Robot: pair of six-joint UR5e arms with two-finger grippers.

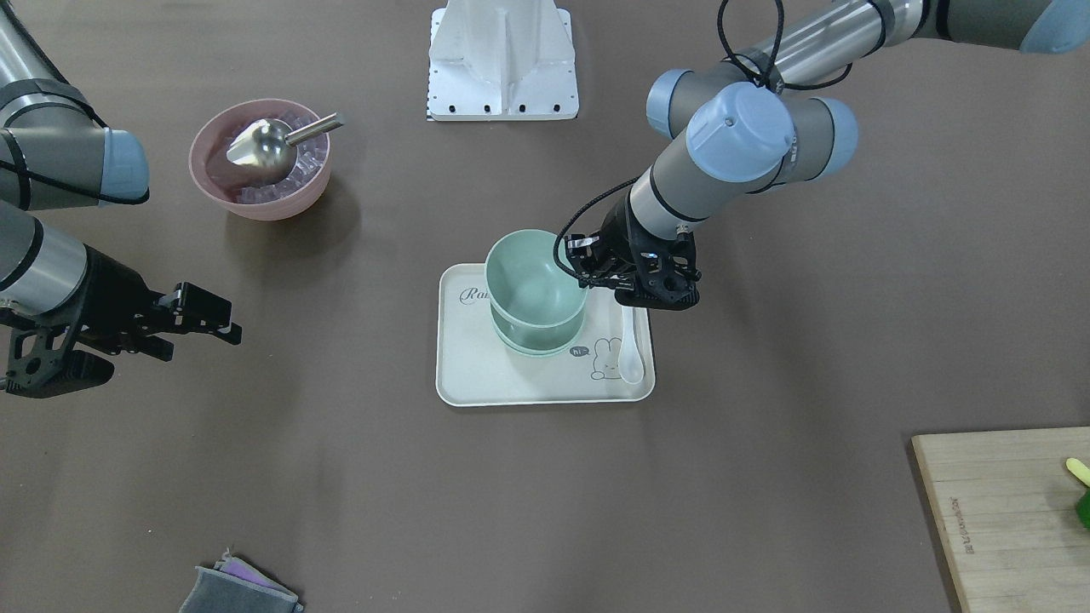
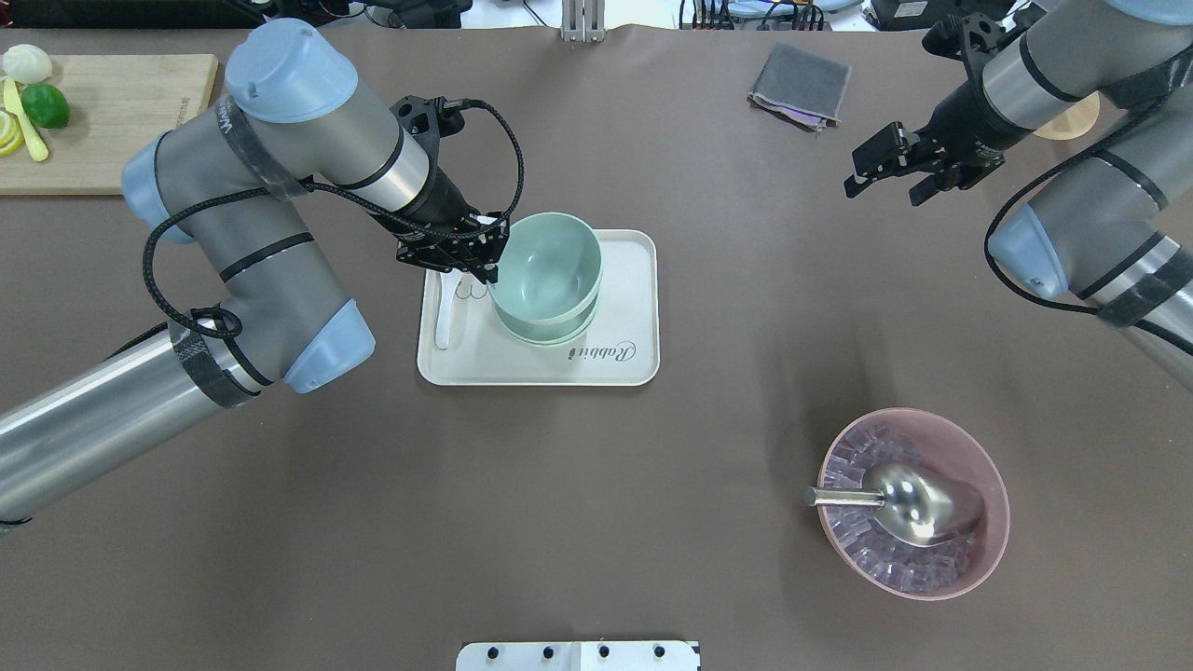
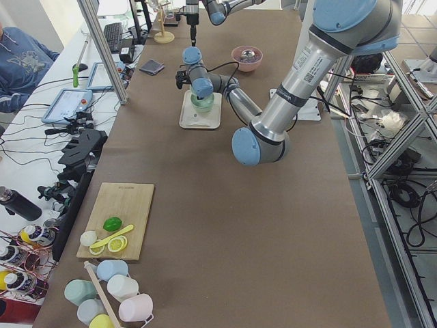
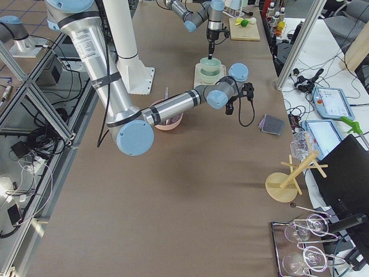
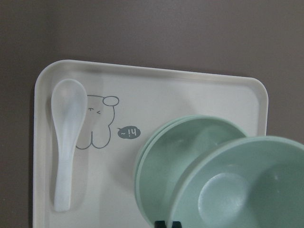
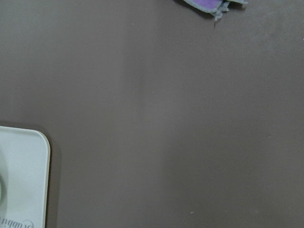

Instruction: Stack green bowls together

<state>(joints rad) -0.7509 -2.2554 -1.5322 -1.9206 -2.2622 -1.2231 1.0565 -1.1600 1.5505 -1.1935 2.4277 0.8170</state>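
My left gripper (image 2: 485,256) is shut on the near rim of one green bowl (image 2: 550,256) and holds it slightly tilted over two other green bowls (image 2: 550,333) nested together on a white tray (image 2: 624,354). In the left wrist view the held bowl (image 5: 247,190) sits offset over the nested pair (image 5: 166,152). In the front view the held bowl (image 1: 532,277) stands above the pair's rim (image 1: 536,346), with the left gripper (image 1: 588,264) beside it. My right gripper (image 2: 885,177) is open and empty, far from the tray; it also shows in the front view (image 1: 204,319).
A white spoon (image 2: 447,312) lies on the tray beside the bowls. A pink bowl (image 2: 993,485) with ice and a metal scoop (image 2: 918,503) stands near the robot's right side. A cutting board (image 2: 112,93) with fruit and a folded grey cloth (image 2: 800,86) lie at the far edge.
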